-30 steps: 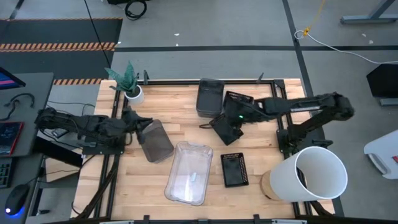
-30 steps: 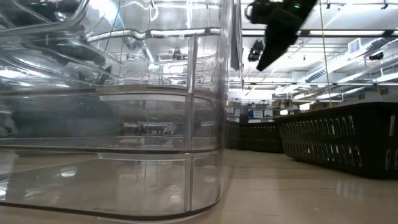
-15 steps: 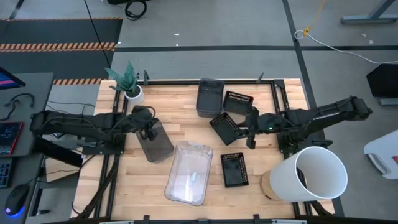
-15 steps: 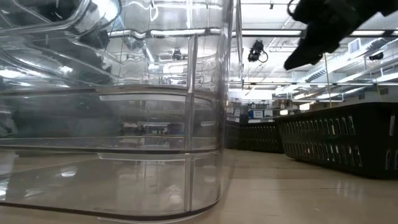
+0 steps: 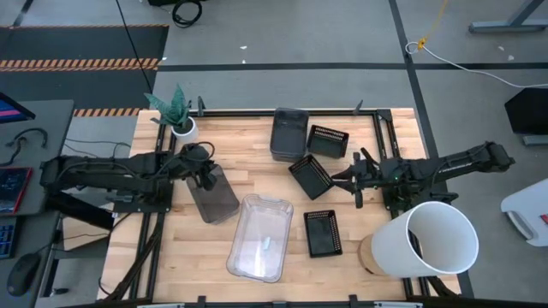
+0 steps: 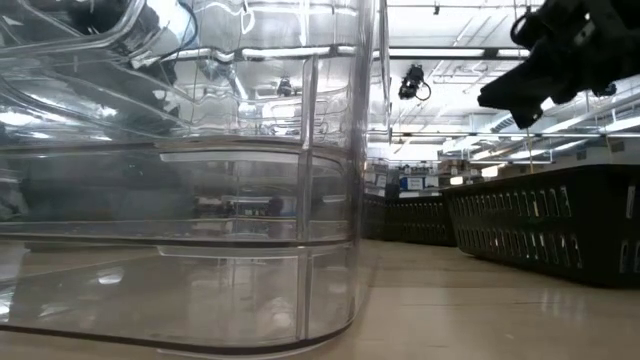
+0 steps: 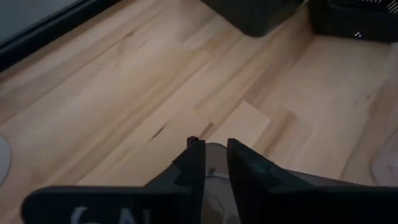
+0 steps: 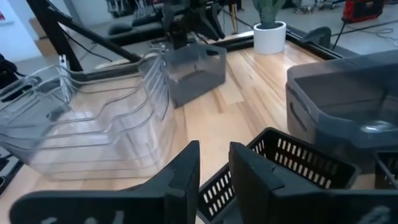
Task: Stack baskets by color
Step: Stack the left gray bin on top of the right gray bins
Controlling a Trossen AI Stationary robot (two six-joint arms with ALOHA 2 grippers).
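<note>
A smoky grey basket [image 5: 214,195] lies on the table's left half. My left gripper [image 5: 205,177] stands at its far end, the fingers narrowly apart on either side of the rim. A black slatted basket [image 5: 311,175] lies mid-table, and my right gripper [image 5: 341,178] hovers open just right of it, nearly level, with nothing between its fingers. Two more black baskets lie far [image 5: 328,139] and near [image 5: 323,233]. A grey stack [image 5: 288,134] sits at the back. A clear basket [image 5: 259,237] lies near the front. My left gripper has the grey basket's far-end rim [image 7: 214,151] between its two fingers, coming slanting down from the table's left. I cannot tell whether the fingers touch it. The basket rests flat on the table.
A big white bucket [image 5: 432,239] lies at the front right beside my right arm. A small white plant pot [image 5: 182,128] stands at the back left. Bare wood shows between the grey basket and the black ones.
My left gripper has gone toward the table's right, onto the grey basket's far end; the basket has stayed put. My right gripper has drawn back toward the right edge from the middle black basket and tipped from pointing down to nearly level.
</note>
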